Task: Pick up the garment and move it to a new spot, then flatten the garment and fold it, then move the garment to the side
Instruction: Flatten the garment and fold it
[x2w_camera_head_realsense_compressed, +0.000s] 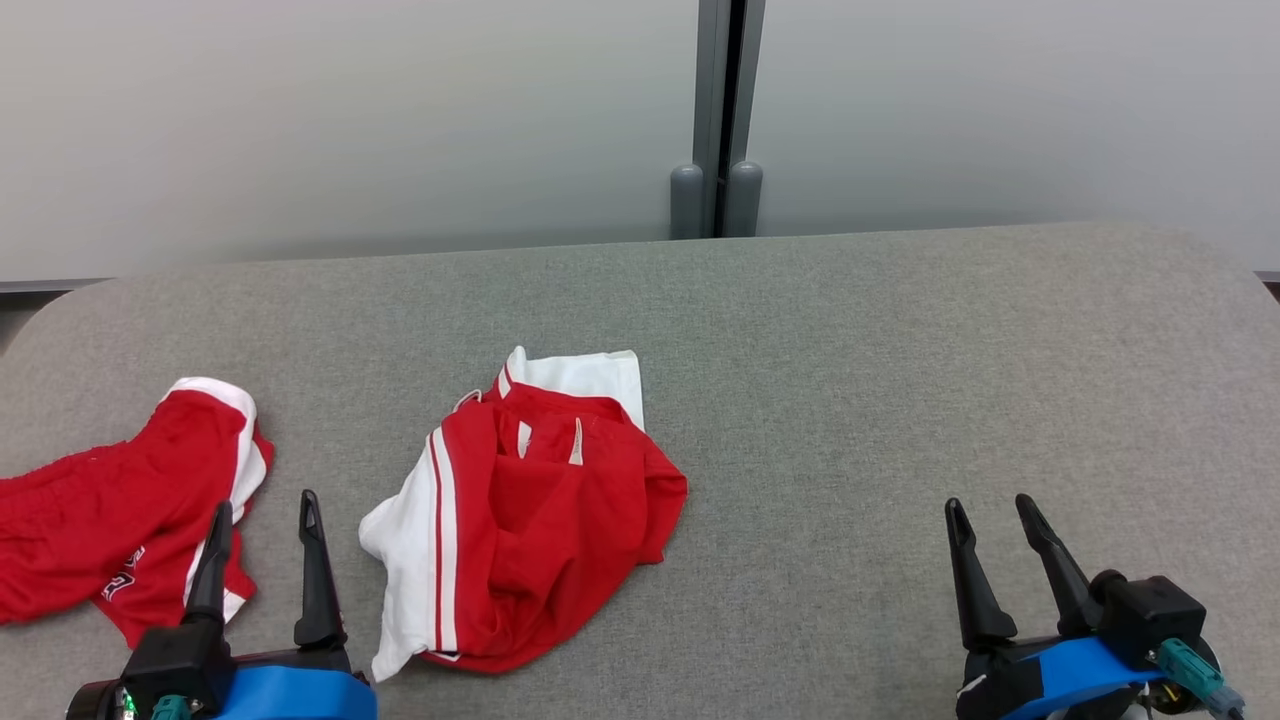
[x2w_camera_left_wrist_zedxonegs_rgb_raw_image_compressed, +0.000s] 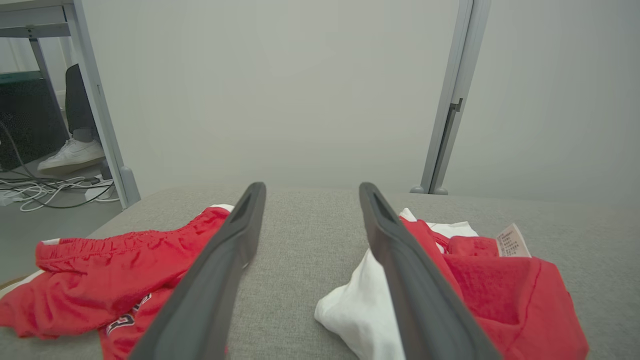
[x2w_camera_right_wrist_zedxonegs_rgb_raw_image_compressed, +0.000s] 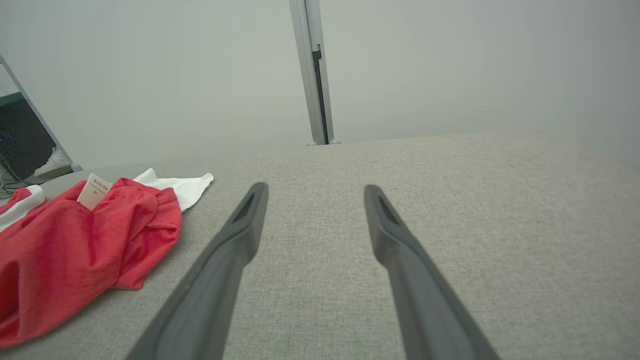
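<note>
Red shorts (x2w_camera_head_realsense_compressed: 110, 510) lie lower left, just beside the left gripper (x2w_camera_head_realsense_compressed: 265, 503), spread and empty; the crumpled garment (x2w_camera_head_realsense_compressed: 530, 520) sits centre frame. Lower right, the right gripper (x2w_camera_head_realsense_compressed: 991, 503) gapes empty. A left reach could snag the shorts instead.

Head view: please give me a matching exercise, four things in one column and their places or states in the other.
1. red shorts
2. red and white garment
3. right gripper
4. grey post

a. behind the table, at the wall
b. lower right, open, empty
c. at the table's left edge
d. crumpled, mid-table

Pairs: 1-c, 2-d, 3-b, 4-a.
</note>
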